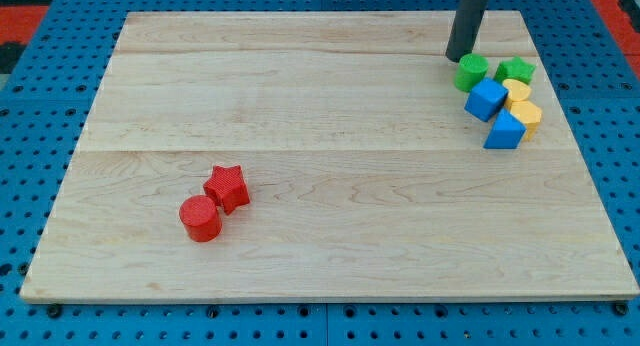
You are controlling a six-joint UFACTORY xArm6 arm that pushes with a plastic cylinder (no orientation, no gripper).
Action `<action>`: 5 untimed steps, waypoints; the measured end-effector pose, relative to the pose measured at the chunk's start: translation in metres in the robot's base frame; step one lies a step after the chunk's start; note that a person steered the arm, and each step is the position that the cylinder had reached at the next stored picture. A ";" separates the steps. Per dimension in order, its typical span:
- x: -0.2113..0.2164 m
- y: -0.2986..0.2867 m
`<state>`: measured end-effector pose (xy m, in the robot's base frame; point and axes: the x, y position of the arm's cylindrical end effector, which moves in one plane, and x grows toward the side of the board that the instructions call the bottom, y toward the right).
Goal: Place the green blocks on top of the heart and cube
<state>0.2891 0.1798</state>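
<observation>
My tip (pixel 459 58) rests on the worktop (pixel 330 156) at far right, just left of the green cylinder (pixel 471 73); no pincer shows. The green star (pixel 516 70), blue cube (pixel 486 99) and what looks like a yellow heart (pixel 517 89) cluster beside it.

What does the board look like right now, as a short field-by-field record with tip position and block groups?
tip: my tip at the view's top right, just left of the green cylinder
green blocks: cylinder and green star, at the top of the cluster
blue blocks: blue cube, second blue block below it
yellow blocks: two, shapes partly hidden
red blocks: red star touching red cylinder, lower left
surface: wooden board
</observation>
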 end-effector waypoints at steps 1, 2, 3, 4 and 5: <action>-0.013 -0.010; -0.009 -0.015; 0.015 -0.013; 0.037 -0.002; 0.043 -0.001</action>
